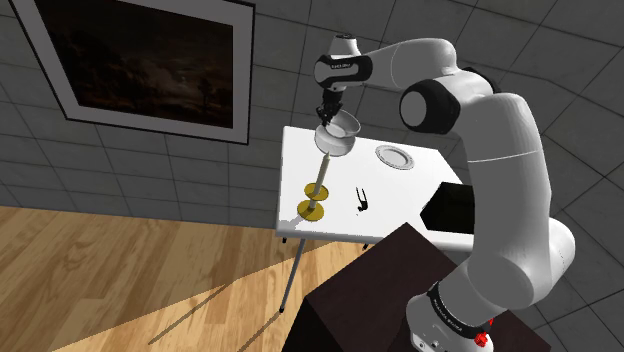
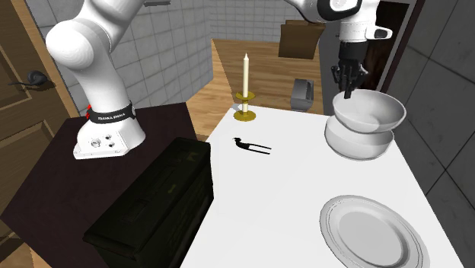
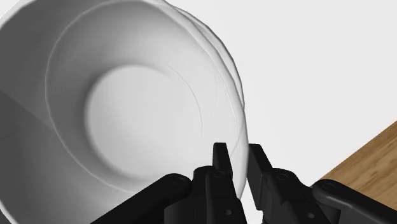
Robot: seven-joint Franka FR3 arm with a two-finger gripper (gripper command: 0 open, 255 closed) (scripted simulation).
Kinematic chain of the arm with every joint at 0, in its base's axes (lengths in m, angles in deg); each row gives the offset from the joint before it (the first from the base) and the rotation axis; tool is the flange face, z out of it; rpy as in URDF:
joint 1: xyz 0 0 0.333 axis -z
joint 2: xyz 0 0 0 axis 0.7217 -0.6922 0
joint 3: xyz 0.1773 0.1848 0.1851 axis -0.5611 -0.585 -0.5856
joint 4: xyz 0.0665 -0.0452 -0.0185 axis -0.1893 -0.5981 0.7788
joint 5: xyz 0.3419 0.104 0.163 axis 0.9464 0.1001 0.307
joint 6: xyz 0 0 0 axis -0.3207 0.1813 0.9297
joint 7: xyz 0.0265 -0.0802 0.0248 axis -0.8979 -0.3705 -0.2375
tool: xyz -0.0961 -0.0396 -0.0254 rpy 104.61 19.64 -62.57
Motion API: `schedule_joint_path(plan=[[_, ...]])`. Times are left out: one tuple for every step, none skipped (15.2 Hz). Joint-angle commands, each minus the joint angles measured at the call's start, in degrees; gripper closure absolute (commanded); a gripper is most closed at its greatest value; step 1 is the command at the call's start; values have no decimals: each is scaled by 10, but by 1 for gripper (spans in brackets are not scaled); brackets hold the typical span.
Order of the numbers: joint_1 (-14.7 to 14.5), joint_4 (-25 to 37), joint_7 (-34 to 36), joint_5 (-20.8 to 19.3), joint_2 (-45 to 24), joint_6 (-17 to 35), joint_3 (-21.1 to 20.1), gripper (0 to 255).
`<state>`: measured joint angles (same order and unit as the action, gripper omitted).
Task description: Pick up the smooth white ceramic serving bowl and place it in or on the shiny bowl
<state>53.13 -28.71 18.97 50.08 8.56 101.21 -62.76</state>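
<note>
1. Plate (image 2: 373, 232): grey-white and lying flat at the bench (image 2: 289, 190) corner away from the stand, on the long edge opposite the arm (image 2: 91, 53).
2. Dark chest (image 2: 152, 198): sits at the stand-side edge, well apart from the plate.
3. Small black tool (image 2: 251, 146): lies flat mid-bench, touching nothing. Its kind cannot be told.
4. Lower bowl (image 2: 356, 148): pale and faintly glossy. It stands upright near the long edge opposite the stand, beyond the plate.
5. White bowl (image 2: 369, 110) (image 3: 127, 108): the task's thing. It is nested in the mouth of the lower bowl, tilted a little, with its rim above the lower rim. Whether its weight rests on the lower bowl cannot be told.
6. Jaws: narrow and clamped on the white bowl's rim on the candle side. 1 finger (image 3: 221, 159) is inside the wall and 1 outside. The hand comes down from above.
7. Candle (image 2: 245, 72): white, upright in a yellow holder (image 2: 244, 116) at the far short edge, well apart from both bowls.
8. Beyond the bench: wood floor (image 2: 221, 84) and grey tiled walls.
</note>
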Motion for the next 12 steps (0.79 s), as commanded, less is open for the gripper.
schedule_joint_path(plan=[[0,-5,1,0,-6,11,-1,255],[0,-7,1,1,-9,17,-1,255],[0,-9,1,1,-11,21,-1,255],[0,-9,1,1,-11,21,-1,255],[0,-9,1,1,-11,21,-1,255],[0,-9,1,1,-11,21,-1,255],[0,-9,1,1,-11,21,-1,255],[0,-9,1,1,-11,21,-1,255],[0,-9,1,1,-11,21,-1,255],[0,-9,1,1,-11,21,-1,255],[0,-9,1,1,-11,21,-1,255],[0,-9,1,1,-12,21,-1,0]])
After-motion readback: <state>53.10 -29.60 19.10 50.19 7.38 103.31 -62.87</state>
